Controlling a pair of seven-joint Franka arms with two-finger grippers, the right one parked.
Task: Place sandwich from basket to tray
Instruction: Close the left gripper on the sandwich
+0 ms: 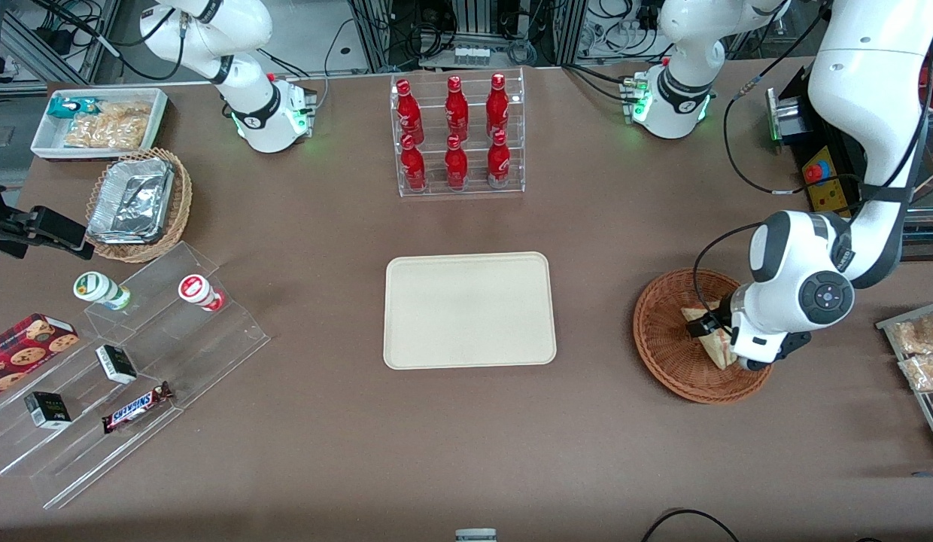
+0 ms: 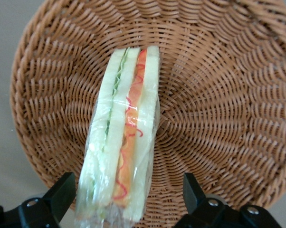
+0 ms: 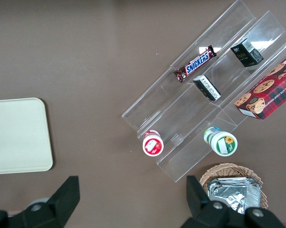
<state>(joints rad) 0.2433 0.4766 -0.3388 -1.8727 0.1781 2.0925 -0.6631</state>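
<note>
The sandwich [image 2: 126,142], a clear-wrapped wedge of white bread with green and red filling, lies in the round reddish-brown wicker basket [image 2: 219,95]. My left gripper [image 2: 128,179] is open and down in the basket, with one black finger on each side of the sandwich's end; there is a gap at one finger. In the front view the gripper [image 1: 713,333] hangs over the basket [image 1: 662,361] and hides most of the sandwich [image 1: 697,312]. The cream-beige tray [image 1: 469,310] lies bare at the table's middle, toward the parked arm from the basket.
A clear rack of red bottles [image 1: 457,135] stands farther from the front camera than the tray. A bin of bagged snacks [image 1: 922,354] sits at the working arm's end. Acrylic steps with snacks [image 1: 135,361], a small foil-tray basket [image 1: 139,203] and a white bin [image 1: 101,120] lie toward the parked arm's end.
</note>
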